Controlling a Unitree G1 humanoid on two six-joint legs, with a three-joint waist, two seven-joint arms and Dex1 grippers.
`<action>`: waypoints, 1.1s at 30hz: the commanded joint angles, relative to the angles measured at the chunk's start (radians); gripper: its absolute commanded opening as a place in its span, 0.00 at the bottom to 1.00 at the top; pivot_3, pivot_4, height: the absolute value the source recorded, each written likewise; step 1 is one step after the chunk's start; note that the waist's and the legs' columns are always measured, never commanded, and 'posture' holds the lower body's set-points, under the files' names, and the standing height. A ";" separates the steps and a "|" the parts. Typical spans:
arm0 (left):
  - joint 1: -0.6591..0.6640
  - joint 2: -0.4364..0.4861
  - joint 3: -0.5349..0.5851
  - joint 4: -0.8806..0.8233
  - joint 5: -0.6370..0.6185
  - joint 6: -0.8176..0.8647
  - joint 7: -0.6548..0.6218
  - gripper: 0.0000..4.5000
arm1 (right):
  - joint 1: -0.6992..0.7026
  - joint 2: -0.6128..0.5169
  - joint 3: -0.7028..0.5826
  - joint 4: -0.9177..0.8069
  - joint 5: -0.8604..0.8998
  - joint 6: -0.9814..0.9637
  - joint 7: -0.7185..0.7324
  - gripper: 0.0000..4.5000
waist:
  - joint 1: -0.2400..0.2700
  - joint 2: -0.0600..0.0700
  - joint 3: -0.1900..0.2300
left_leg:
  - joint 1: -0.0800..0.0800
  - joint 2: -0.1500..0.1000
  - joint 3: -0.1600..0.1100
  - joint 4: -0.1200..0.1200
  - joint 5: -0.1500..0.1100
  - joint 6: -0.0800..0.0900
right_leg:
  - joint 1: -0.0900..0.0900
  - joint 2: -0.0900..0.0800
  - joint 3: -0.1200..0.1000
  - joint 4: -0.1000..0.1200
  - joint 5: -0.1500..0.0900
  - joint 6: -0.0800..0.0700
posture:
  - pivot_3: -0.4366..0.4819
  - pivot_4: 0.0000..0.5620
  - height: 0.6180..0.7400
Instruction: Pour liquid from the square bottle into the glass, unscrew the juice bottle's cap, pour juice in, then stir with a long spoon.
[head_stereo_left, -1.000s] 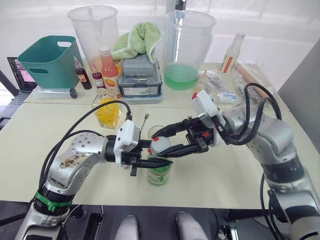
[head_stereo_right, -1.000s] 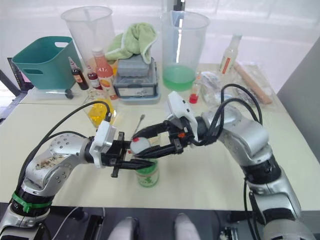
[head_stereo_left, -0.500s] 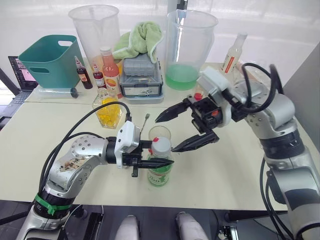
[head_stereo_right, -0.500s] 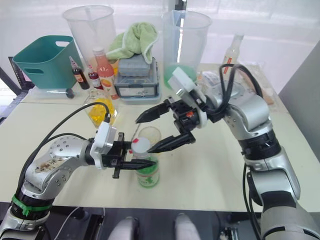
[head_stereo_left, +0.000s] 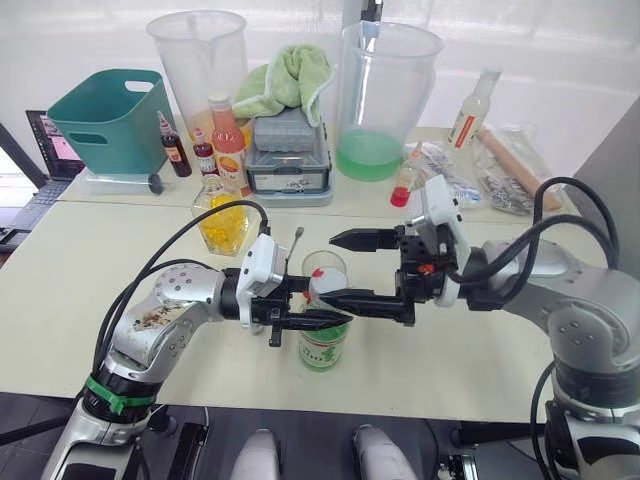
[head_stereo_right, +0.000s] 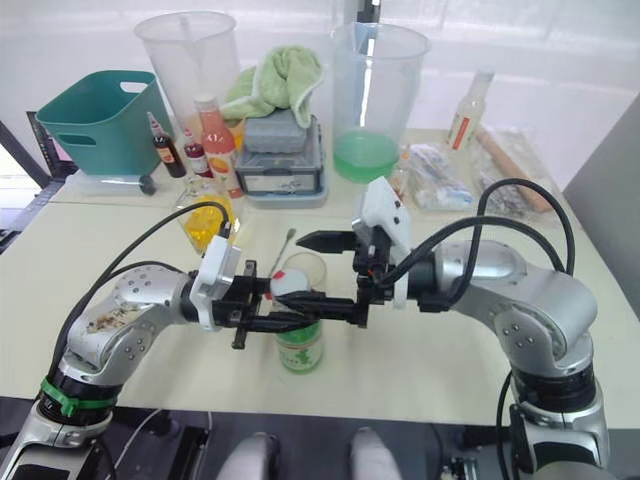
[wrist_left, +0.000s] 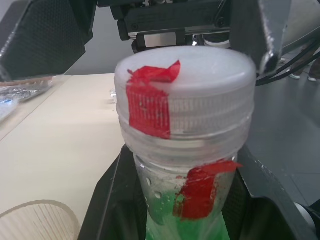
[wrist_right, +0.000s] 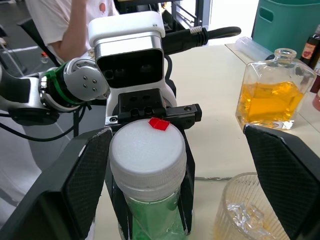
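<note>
The juice bottle (head_stereo_left: 322, 345) stands near the table's front edge, green inside, with its white cap (head_stereo_left: 323, 290) on and marked with red tape. My left gripper (head_stereo_left: 310, 318) is shut on the bottle's neck just under the cap (wrist_left: 185, 80). My right gripper (head_stereo_left: 345, 270) is open and level with the cap; one finger lies close beside the cap (wrist_right: 147, 150), the other beyond the glass (wrist_right: 245, 210). The ribbed glass (head_stereo_left: 325, 262) stands right behind the bottle with ice in it. Left of it stands the square bottle (head_stereo_left: 222, 220), its contents yellow. The long spoon (head_stereo_left: 293, 243) lies between them.
Along the back stand two big clear pitchers (head_stereo_left: 197, 60) (head_stereo_left: 385, 90), a teal basket (head_stereo_left: 100, 120), an orange-pink bottle (head_stereo_left: 228, 140), small dark bottles (head_stereo_left: 172, 145), and a grey box (head_stereo_left: 288, 155) under a green cloth (head_stereo_left: 290, 75). A person (wrist_right: 65, 25) stands off to my left.
My right gripper let go of the cap and shifted a little sideways with its wrist turned, open around the cap. My left gripper kept hold of the bottle.
</note>
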 joint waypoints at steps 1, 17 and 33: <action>0.004 -0.001 -0.039 0.036 0.053 0.004 0.001 0.32 | 0.008 -0.008 -0.027 -0.034 0.039 0.014 -0.044 0.99 | 0.000 0.000 0.000 | 0.000 0.000 0.000 0.000 0.000 0.000 | 0.000 0.000 0.000 -0.001 0.000 0.000 | 0.48 0.27 0.90; -0.014 -0.003 -0.045 0.048 0.066 0.001 0.001 0.32 | 0.017 -0.025 0.006 -0.036 0.085 -0.029 -0.023 0.38 | 0.000 0.000 0.000 | 0.000 0.000 0.000 0.000 0.000 0.000 | 0.000 0.000 0.000 -0.002 0.000 0.000 | 0.48 0.27 0.90; 0.052 0.021 -0.007 -0.044 0.072 0.024 0.071 0.32 | -0.359 -0.040 0.388 0.540 -0.364 -0.562 0.853 0.38 | -0.008 0.000 0.000 | 0.002 0.001 0.001 0.000 0.000 0.000 | 0.002 0.000 0.000 -0.002 0.001 0.001 | 0.48 0.27 0.90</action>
